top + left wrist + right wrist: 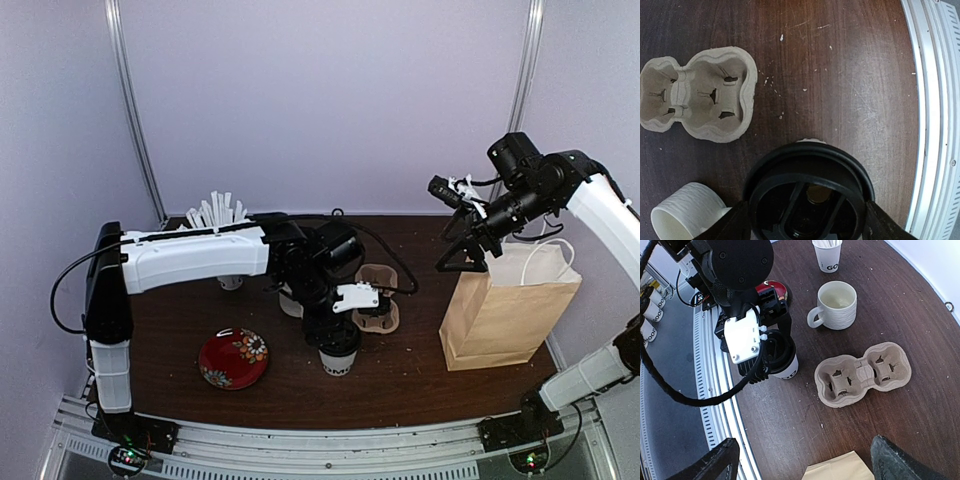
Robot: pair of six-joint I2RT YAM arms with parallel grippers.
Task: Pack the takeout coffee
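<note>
The takeout coffee (338,362) stands near the table's front, a white paper cup (786,370) with black lettering and a round black lid (807,165) on top. My left gripper (807,220) hangs straight over it, one finger pressed on each side of the lid's rim. In the top view the left gripper (338,338) covers the cup's top. My right gripper (462,262) hovers open and empty above the left rim of the brown paper bag (505,315). In its wrist view the right gripper (805,460) shows wide-spread fingers with the bag's edge (840,471) between them.
A pulp two-cup carrier (378,300) lies between cup and bag, also in the left wrist view (700,95). A white ceramic mug (837,305) stands behind the cup. A straw-filled paper cup (225,225) is at the back left. A red plate (233,358) lies front left.
</note>
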